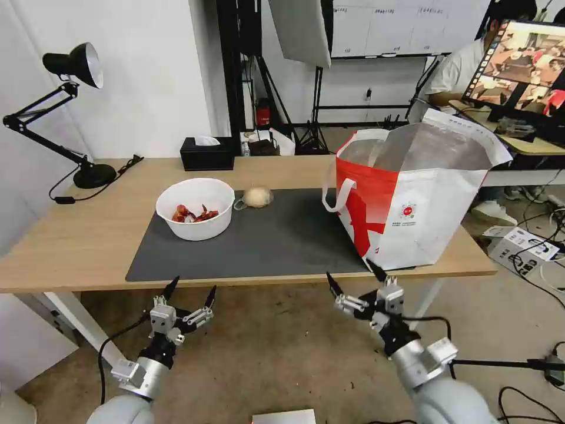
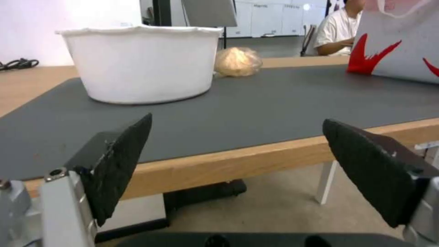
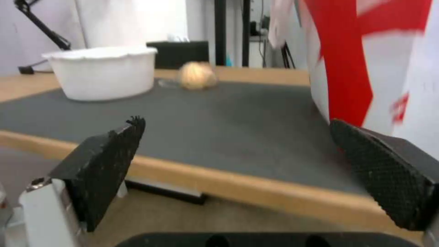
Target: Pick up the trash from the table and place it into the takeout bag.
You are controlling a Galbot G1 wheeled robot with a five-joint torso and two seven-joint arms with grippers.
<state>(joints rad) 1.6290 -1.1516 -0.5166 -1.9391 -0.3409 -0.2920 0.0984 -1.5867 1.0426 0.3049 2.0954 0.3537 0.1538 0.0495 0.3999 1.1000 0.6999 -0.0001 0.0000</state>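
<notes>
Two grippers hang in front of you just before the near edge of the table [image 1: 70, 247], slightly above its top, both empty with their fingers spread apart: the left gripper [image 1: 191, 292] sits just in front of the mat's near-left part, the right gripper [image 1: 355, 275] just before the bag's near corner. On the dark grey mat [image 1: 276, 241] you have the white bowl [image 1: 195, 208] with red scraps inside, toward the left. Just beside its far-right side lies the beige lump in clear plastic [image 1: 257, 197]; whether they touch I cannot tell. The takeout bag [image 1: 412, 194] stands upright on the table's right end, mouth open, silver lining showing, one white loop handle hanging down its left side. Behind the bowl, on bare wood, you see a black tissue box [image 1: 206, 153], and a black desk lamp [image 1: 70, 112] stands at the far-left corner.
</notes>
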